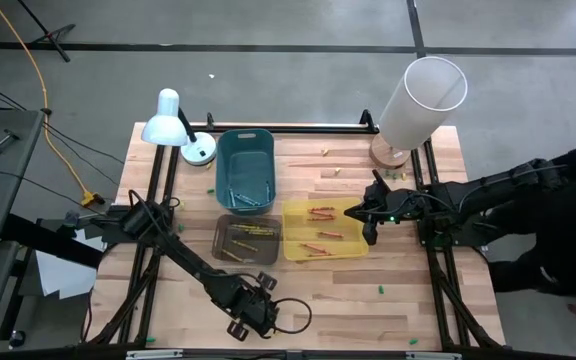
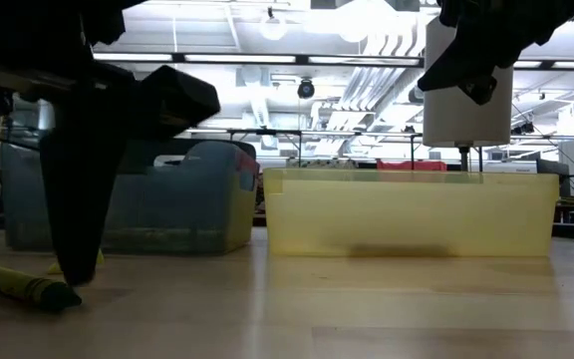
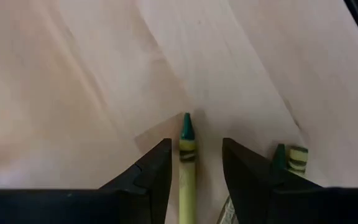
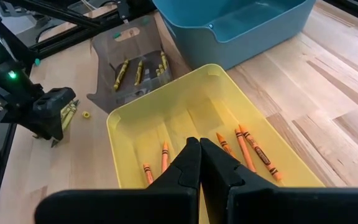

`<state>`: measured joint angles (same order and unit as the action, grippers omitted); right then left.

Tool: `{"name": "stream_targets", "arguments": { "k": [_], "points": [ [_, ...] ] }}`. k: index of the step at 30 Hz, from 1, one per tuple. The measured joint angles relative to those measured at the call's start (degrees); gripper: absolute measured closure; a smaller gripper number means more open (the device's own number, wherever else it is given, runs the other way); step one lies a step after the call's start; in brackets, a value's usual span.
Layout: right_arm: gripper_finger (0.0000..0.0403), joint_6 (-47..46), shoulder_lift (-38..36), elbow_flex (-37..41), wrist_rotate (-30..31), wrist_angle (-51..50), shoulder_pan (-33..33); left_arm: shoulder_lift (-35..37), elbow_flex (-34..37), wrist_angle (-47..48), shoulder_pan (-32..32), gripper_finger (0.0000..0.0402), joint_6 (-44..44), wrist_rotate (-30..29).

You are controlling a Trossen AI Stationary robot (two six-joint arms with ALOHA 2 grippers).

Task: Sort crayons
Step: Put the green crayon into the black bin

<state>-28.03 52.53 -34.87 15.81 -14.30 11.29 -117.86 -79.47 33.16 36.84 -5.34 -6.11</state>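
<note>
I have the left gripper (image 3: 191, 180) down at the near edge of the desk (image 1: 408, 300), its fingers parted and straddling a green crayon (image 3: 187, 163) that lies flat on the wood. The crayon runs up the gap between the two fingers with its tip poking out past them; I see daylight on both sides, so the fingers are not pressed on it. A second green crayon (image 3: 294, 158) lies just beside the outer face of one finger. From desk level I can see one of these green crayons (image 2: 23, 285) on the wood at the foot of the dark gripper.

My right gripper (image 4: 199, 163) hangs above the yellow bin (image 1: 293, 212), fingers closed tight against each other with nothing between them. Below it, in the yellow bin, several orange crayons (image 4: 253, 151) lie scattered on the floor of the bin.

Left of the yellow bin sits a dark translucent bin (image 1: 222, 243), touching it or nearly so, holding yellow crayons (image 4: 139, 71). Behind that is the teal bin (image 1: 245, 145), with a few crayons at its near end, though I cannot make out their colour.

A white desk lamp (image 1: 171, 120) stands at the far left corner and a tall white cylinder (image 1: 423, 100) at the far right. A few small green bits (image 1: 380, 290) dot the desk.
</note>
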Motion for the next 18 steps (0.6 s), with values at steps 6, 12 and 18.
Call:
{"name": "stream_targets", "arguments": {
  "k": [6,12,18],
  "points": [
    [0.0403,0.0,0.0,0.0,-0.02,-0.58,0.01,-1.38,-0.34,0.0,-0.81,0.0277,-2.89,-0.02],
    [0.0403,-0.01,0.0,0.0,-0.02,-1.05,0.02,-1.49,-0.28,0.12,-2.19,0.037,-3.62,-0.06],
    [0.0403,-0.03,0.0,0.0,-0.07,-1.07,0.02,-0.59,-0.03,0.11,-3.14,0.0398,-4.55,0.74]
  ]
}}
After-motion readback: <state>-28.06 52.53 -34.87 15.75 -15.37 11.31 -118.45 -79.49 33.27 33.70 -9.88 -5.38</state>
